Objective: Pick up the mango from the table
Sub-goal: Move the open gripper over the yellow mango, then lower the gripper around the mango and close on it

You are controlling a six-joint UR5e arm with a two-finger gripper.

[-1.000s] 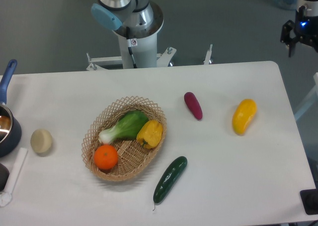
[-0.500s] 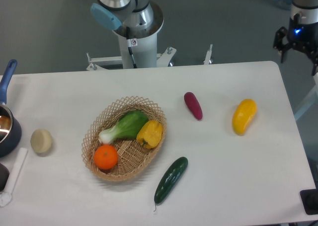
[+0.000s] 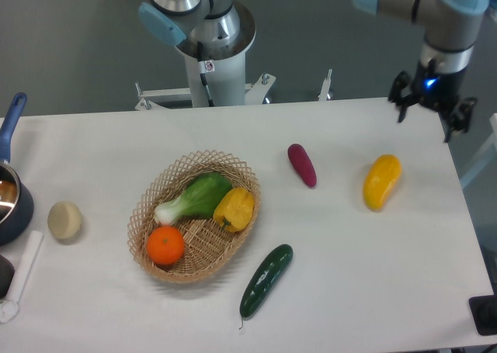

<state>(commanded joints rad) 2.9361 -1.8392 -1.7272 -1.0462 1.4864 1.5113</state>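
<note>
The mango (image 3: 381, 181) is a smooth yellow-orange elongated fruit lying on the right side of the white table (image 3: 349, 291). My gripper (image 3: 425, 122) hangs above the table's far right part, a little beyond the mango and to its right. Its two dark fingers (image 3: 402, 110) are spread apart with nothing between them. It does not touch the mango.
A wicker basket (image 3: 195, 216) left of centre holds a green leafy vegetable, a yellow bell pepper (image 3: 234, 208) and an orange (image 3: 165, 245). A purple vegetable (image 3: 302, 164), a cucumber (image 3: 265, 279), a beige round thing (image 3: 64, 219) and a blue pot (image 3: 11, 198) lie around. The arm's base (image 3: 208, 35) stands behind the table.
The gripper has come down and to the left, from the top right corner of the view to just beyond the mango. Nothing on the table has moved.
</note>
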